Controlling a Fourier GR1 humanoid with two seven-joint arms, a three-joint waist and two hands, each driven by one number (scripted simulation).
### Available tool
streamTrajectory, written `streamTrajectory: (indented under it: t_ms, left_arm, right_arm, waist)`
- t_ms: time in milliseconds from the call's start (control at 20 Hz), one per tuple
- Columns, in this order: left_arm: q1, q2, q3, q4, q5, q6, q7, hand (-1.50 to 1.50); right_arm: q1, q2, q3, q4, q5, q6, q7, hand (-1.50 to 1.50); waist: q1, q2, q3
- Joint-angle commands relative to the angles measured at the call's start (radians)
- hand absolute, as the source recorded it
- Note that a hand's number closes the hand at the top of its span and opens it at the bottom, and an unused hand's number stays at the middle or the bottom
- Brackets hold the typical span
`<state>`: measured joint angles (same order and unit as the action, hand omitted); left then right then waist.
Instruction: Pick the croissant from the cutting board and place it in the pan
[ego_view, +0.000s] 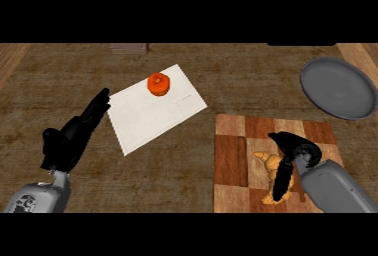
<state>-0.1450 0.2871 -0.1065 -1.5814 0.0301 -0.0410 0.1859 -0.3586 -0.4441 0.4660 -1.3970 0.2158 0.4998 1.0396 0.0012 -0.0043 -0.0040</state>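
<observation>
A golden croissant (269, 161) lies on the wooden checkered cutting board (235, 165) at the lower right. My right hand (292, 152) is over it, fingers curled down across the croissant and hiding much of it; the croissant still rests on the board. The grey pan (338, 88) sits at the far right, beyond the board. My left hand (74, 135) stays open at the left, fingers straight, beside the white sheet.
A white sheet (151, 112) lies tilted in the middle of the dark counter, with an orange round object (159, 83) on its far corner. A small brownish block (129, 48) sits at the far edge.
</observation>
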Motion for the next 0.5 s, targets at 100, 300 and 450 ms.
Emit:
streamTrajectory:
  t_ms: [100, 300, 450]
  left_arm:
    - [-0.054, -0.018, 0.035, 0.085, -0.016, -0.01, -0.031, 0.0]
    - [0.008, -0.04, -0.003, 0.009, -0.032, -0.004, -0.007, 0.0]
    - [-0.015, -0.023, 0.027, 0.034, -0.016, -0.027, -0.007, 0.0]
  right_arm:
    - [0.048, -0.004, -0.001, -0.022, 0.006, 0.099, 0.038, 1.5]
    - [0.003, 0.058, 0.011, 0.031, 0.004, 0.134, 0.033, 1.5]
    - [0.058, 0.061, 0.035, 0.06, 0.055, 0.087, -0.043, 1.5]
  waist:
    - [-0.007, 0.005, 0.004]
    - [0.003, 0.005, 0.004]
    - [0.001, 0.007, 0.004]
